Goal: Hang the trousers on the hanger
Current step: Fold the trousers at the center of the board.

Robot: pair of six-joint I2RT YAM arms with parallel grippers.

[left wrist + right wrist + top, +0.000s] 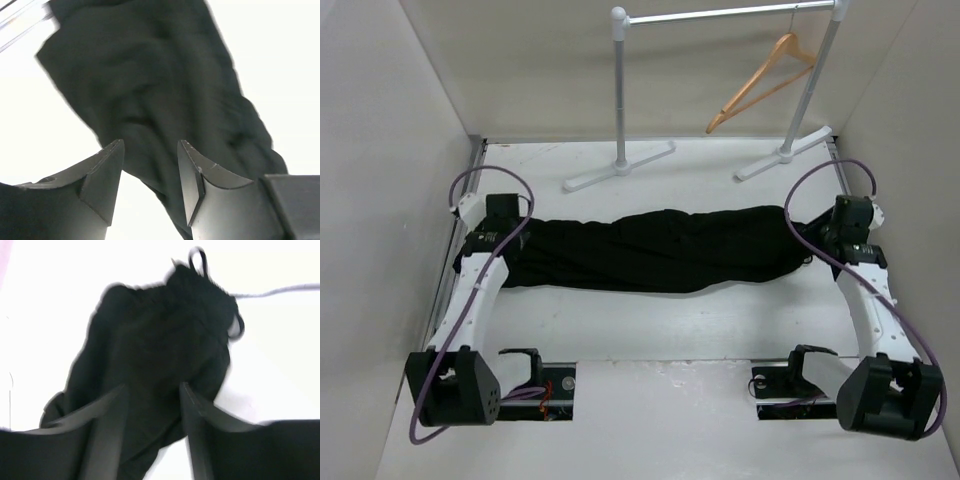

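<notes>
Lying stretched crosswise on the white tabletop (650, 330), the black trousers (650, 250) form one long, wrinkled band between the two arms, with one end beside each wrist. The left fingers (102, 175) hang over the trousers' left end and stand apart, with a clear gap between their tips. Nothing is pinched there, and the dark cloth shows through the gap on the tabletop below. The right fingers (200, 430) hover over the trousers' right end, which is gathered into a bunched bundle. They also stand apart, and the cloth is seen past them rather than clamped, though that view is blurred. Behind the trousers and well apart from them, a silver-grey rail (730, 14) stands on two posts with white feet. The orange-tan wooden hanger (765, 80) hangs by its hook from the right part of the rail, tilted, with its lower tip pointing down to the left. The trousers touch neither the hanger nor the rail's feet.
</notes>
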